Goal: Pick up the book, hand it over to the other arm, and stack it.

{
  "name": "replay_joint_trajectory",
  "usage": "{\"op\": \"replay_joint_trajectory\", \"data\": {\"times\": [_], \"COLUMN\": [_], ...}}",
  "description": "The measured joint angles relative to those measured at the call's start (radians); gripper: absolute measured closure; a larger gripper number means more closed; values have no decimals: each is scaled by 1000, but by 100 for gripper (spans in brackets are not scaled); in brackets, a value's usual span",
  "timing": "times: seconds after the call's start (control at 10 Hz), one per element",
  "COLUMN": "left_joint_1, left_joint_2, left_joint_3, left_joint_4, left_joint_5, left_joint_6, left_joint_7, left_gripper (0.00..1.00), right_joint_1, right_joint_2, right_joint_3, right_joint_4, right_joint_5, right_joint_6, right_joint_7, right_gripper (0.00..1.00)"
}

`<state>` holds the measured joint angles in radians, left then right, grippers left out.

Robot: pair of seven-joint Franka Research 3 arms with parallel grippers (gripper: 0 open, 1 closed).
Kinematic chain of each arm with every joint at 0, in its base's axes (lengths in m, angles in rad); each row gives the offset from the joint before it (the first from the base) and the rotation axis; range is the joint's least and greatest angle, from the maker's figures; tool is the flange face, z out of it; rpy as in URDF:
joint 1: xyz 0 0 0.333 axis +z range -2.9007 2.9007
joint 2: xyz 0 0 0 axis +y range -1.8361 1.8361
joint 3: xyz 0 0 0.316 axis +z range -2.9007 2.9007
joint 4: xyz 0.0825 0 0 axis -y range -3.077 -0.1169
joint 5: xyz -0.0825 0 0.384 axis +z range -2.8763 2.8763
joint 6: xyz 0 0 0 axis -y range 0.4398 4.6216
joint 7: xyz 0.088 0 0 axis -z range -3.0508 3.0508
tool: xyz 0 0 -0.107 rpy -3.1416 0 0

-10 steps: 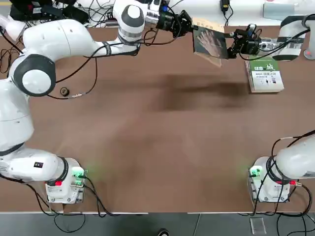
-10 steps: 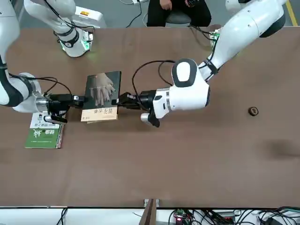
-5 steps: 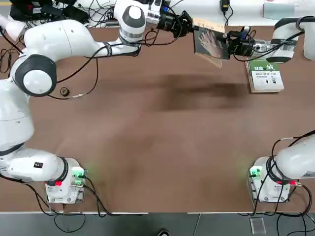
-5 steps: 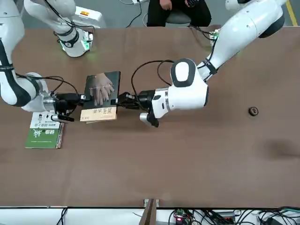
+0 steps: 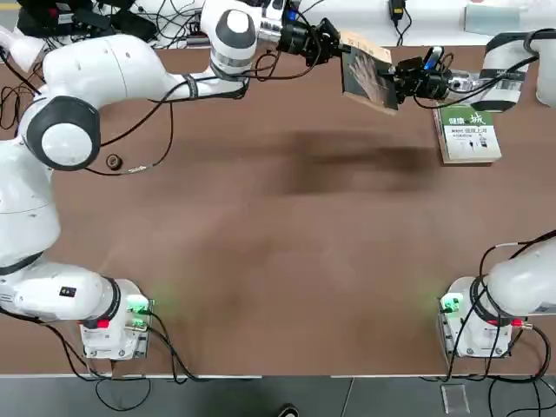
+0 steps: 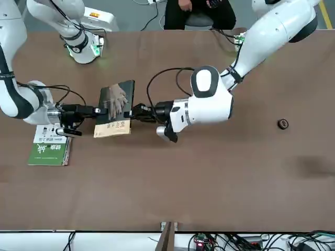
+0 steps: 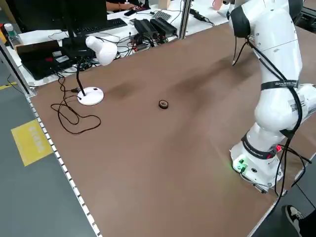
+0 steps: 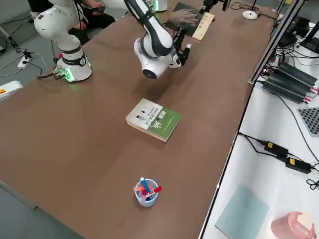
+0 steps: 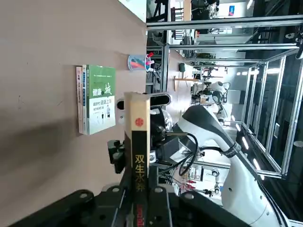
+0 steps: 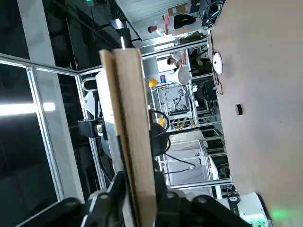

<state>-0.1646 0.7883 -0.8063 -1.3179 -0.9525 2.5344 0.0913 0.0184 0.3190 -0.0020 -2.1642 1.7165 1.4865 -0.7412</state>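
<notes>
Seen from above, the left hand (image 5: 344,49) is reaching toward three o'clock and pinching the spine of the dark book (image 5: 367,80), which is hanging over the bench (image 5: 261,217) with its long axis running roughly twelve to six. From the three o'clock side, the right hand (image 5: 396,75) is closing snugly on the page edge, with the green-and-white book (image 5: 469,139) lying toward its four o'clock.

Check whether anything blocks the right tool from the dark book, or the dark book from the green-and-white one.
Nothing visible does: the right tool is already at the dark book. The left tool still grips its opposite edge, so that hold must release before the book travels to the green-and-white book.
</notes>
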Motion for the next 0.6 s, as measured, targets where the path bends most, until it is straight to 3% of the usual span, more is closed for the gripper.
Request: {"op": "replay_joint_trajectory", "data": {"times": [0.2, 0.4, 0.6], "left_joint_1": [0, 0, -2], "left_joint_2": [2, 3, 3], "left_joint_3": [2, 2, 1], "left_joint_4": [0, 0, 0], "left_joint_5": [0, 0, -1], "left_joint_6": [0, 0, 0], "left_joint_7": [0, 0, 0], "left_gripper": [99, 96, 78], "right_joint_1": [-4, -6, -6], "right_joint_2": [0, 0, 0], "right_joint_3": [-3, -6, -12], "right_joint_4": [-1, -1, -1], "right_joint_5": [3, 5, 5], "right_joint_6": [-11, -23, -35], "right_joint_7": [0, 2, 17], "right_gripper": [84, 84, 84]}}
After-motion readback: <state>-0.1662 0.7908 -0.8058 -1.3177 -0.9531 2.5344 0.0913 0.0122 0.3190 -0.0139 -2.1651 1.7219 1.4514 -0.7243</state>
